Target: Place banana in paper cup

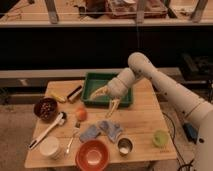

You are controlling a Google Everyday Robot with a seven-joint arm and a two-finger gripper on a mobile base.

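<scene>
The banana (58, 97) is small and yellow and lies at the table's back left, beside a dark brush (75, 93). Near the front left corner stands the paper cup (50, 147), short, wide and off-white. My gripper (106, 101) hangs over the front edge of the green tray (107, 80), well to the right of the banana and far behind the paper cup. Its fingers are spread open and hold nothing.
On the wooden table (142, 117) are a dark bowl (46, 109), a white-handled spoon (46, 131), an orange fruit (81, 114), a blue-grey cloth (102, 131), an orange bowl (92, 155), a steel cup (124, 146) and a light-green cup (160, 137).
</scene>
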